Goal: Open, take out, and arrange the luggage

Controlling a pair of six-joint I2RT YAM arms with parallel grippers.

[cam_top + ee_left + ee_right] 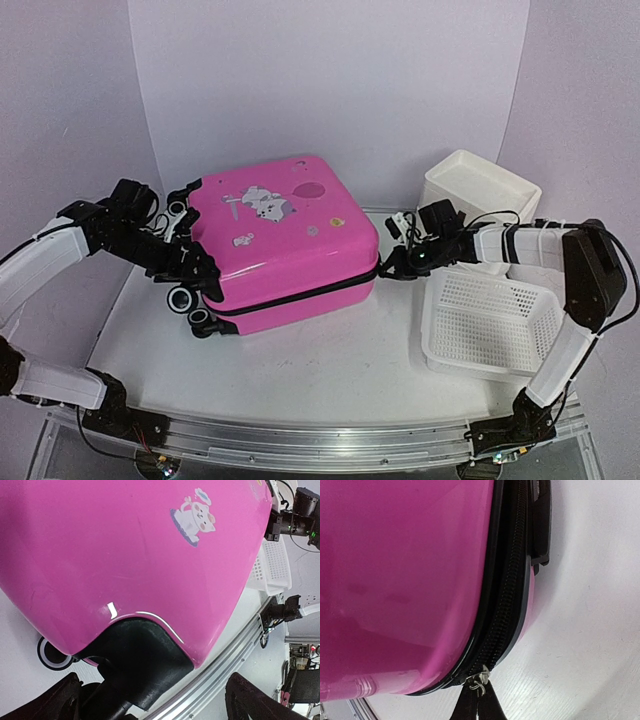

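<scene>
Right jaws sit closest in the right wrist view. The dark fingertips (pixel 468 706) are pressed together and their tips touch the metal zip pull (pixel 478 681). I can't tell if the pull is actually pinched.

The luggage (pixel 285 240) lies flat on the counter (pixel 330 370), left of centre, hot pink, cartoon print (pixel 262 203) facing up. It's closed, and I see the black zip band (pixel 506 605) running round the seam. The black wheels (pixel 182 298) are on its left end. The right jaws are at the near right corner of the seam.

Left jaws are spread wide at the wheel end. Their fingers (pixel 47 700) stand on either side of the black wheel housing (pixel 145 665), gripping nothing.

A white mesh basket (pixel 490 320) sits right of the case, near but apart, under the right arm. The white drawer stack (pixel 480 185) stands behind the basket.

The counter is white and matte. An aluminium rail (pixel 320 440) along its near edge carries both arm bases. Plain pale backdrop panels (pixel 330 80) close off the back and both sides.
</scene>
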